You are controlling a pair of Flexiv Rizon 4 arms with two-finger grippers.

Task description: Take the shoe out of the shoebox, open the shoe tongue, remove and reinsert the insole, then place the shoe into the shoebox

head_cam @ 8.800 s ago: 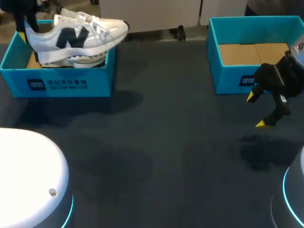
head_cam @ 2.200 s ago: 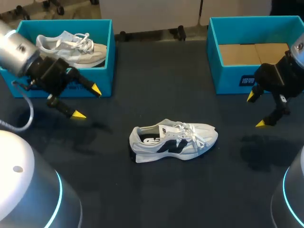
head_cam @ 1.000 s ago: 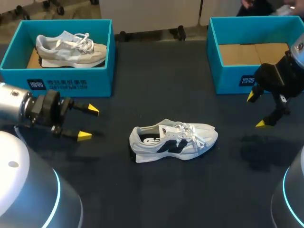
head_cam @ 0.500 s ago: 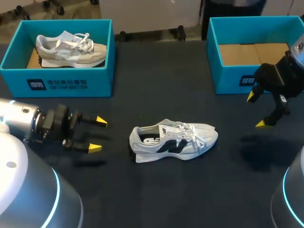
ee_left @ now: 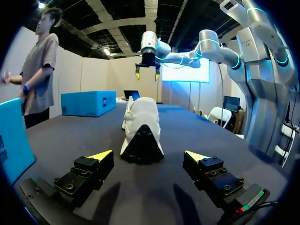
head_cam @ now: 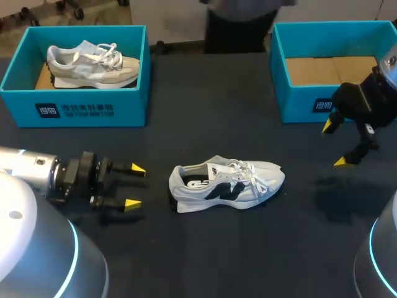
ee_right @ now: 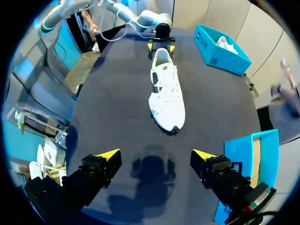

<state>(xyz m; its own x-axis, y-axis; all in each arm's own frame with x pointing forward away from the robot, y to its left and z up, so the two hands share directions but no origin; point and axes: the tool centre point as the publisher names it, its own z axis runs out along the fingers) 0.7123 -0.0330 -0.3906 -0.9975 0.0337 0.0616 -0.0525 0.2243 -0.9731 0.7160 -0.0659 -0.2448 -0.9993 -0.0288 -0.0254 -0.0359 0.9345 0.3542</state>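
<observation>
Though empty and agape, left hand (head_cam: 134, 185), right hand (head_cam: 335, 144) over dark table (head_cam: 217, 99), white shoe (head_cam: 226, 184) between.

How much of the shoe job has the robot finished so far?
Done: the white shoe lies on the table, out of the shoebox. In hand: the left gripper, open, points at the shoe's heel without touching it. Left: opening the tongue, taking out and refitting the insole, then boxing the shoe. The right gripper hangs open by the other shoebox.
</observation>
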